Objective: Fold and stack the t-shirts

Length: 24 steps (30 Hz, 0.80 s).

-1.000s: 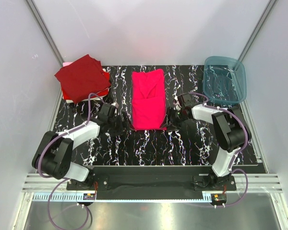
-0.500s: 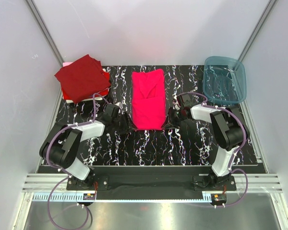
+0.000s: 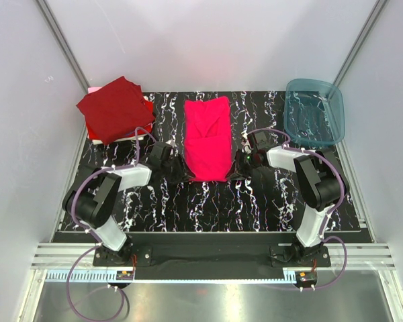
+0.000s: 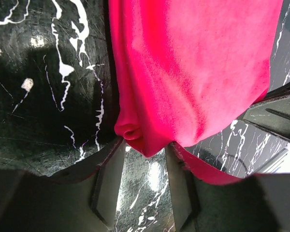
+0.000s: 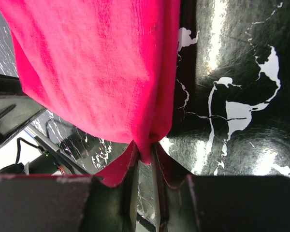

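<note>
A bright magenta t-shirt (image 3: pixel 208 137), folded lengthwise into a narrow strip, lies in the middle of the black marbled table (image 3: pixel 208 208). My left gripper (image 3: pixel 178 176) is at its near left corner. In the left wrist view the jaws (image 4: pixel 145 151) are closing around a bunched corner of the magenta cloth (image 4: pixel 198 72). My right gripper (image 3: pixel 237 171) is at the near right corner. In the right wrist view its narrow jaws (image 5: pixel 145 157) pinch the magenta cloth's (image 5: pixel 96 67) edge. Folded t-shirts, a dark maroon one (image 3: pixel 115 107) on top, are stacked at the back left.
A teal translucent bin (image 3: pixel 314 111) stands at the back right corner. White walls and metal rails close in the table on both sides. The arm bases sit at the near edge.
My left gripper has moved right to the shirt's near left corner. My right gripper has closed and my left is still closing on the near hem, which is now slightly bunched.
</note>
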Tool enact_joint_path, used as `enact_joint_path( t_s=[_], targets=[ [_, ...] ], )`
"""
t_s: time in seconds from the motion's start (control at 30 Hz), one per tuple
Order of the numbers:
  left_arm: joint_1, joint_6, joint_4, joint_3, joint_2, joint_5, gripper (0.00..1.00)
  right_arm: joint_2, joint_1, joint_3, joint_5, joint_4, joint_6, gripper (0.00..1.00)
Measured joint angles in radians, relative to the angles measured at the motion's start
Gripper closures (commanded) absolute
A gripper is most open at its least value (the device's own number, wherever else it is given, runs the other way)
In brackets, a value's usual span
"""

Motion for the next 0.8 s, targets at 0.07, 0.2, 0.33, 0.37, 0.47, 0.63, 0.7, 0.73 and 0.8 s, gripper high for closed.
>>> enact_joint_path(
  t_s=[0.07, 0.2, 0.33, 0.37, 0.47, 0.63, 0.7, 0.73, 0.8],
  targets=[
    [-0.001, -0.002, -0.003, 0.006, 0.007, -0.004, 0.68, 0.0, 0.0, 0.0, 0.0, 0.0, 0.0, 0.79],
    [0.0, -0.004, -0.011, 0.014, 0.025, -0.013, 0.98, 0.0, 0.0, 0.0, -0.001, 0.001, -0.002, 0.8],
    [-0.001, 0.0, -0.013, 0.017, 0.026, -0.015, 1.0, 0.0, 0.0, 0.0, -0.01, 0.002, -0.003, 0.91],
    [-0.001, 0.0, -0.013, 0.017, 0.026, -0.015, 1.0, 0.0, 0.0, 0.0, -0.011, 0.002, -0.007, 0.96],
    [-0.002, 0.0, -0.013, 0.016, 0.025, -0.014, 1.0, 0.0, 0.0, -0.003, -0.017, 0.005, -0.006, 1.0],
    [-0.033, 0.004, -0.08, -0.025, -0.054, -0.042, 1.0, -0.053, 0.001, -0.086, -0.017, 0.024, 0.012, 1.0],
    [-0.069, 0.002, -0.133, -0.048, -0.121, -0.053, 1.0, -0.111, 0.004, -0.135, -0.016, 0.008, 0.024, 1.0],
    [-0.086, -0.002, -0.153, -0.058, -0.151, -0.058, 1.0, -0.151, 0.008, -0.163, -0.014, 0.002, 0.03, 1.0],
    [-0.143, -0.014, -0.198, -0.084, -0.24, -0.079, 1.0, -0.245, 0.023, -0.216, -0.006, -0.018, 0.042, 1.0]
  ],
)
